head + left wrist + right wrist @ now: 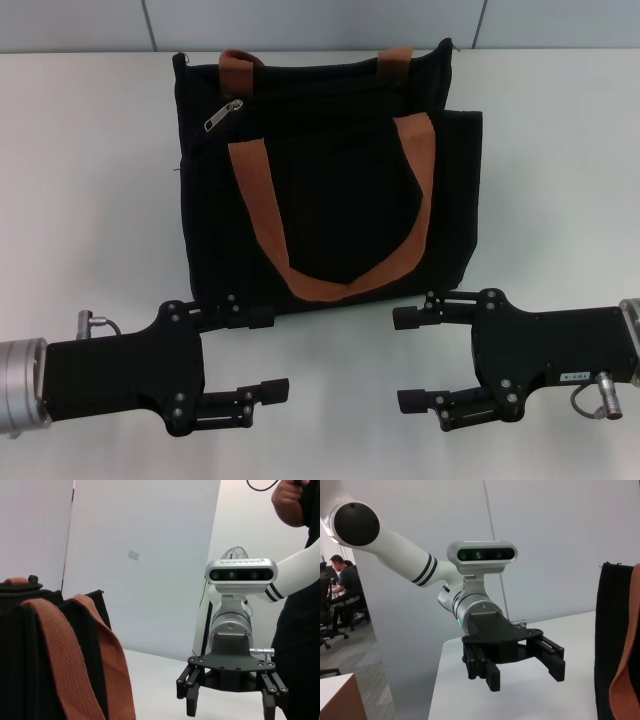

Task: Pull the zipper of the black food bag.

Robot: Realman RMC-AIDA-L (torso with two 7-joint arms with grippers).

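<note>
Head view | black food bag (330, 180) on white table (90, 200) | zipper (223, 115) unobstructed | left pincer (262, 355), right pincer (410, 360) wide open, empty

robot test bay in an open-plan office or lab.
plain white table (90, 180) backed by white partition panels (145, 555) with visible seams; beyond the partition's edge, a seated person (342, 587) bent over a desk, on an office chair (330, 630) with castors, grey carpet floor (365, 655); a standing person in dark clothing (300, 630) close beside the table; a wire-guard fan (234, 555) behind one arm; white jointed robot arm (395, 550) with a camera bar (482, 555) at its wrist.
</note>
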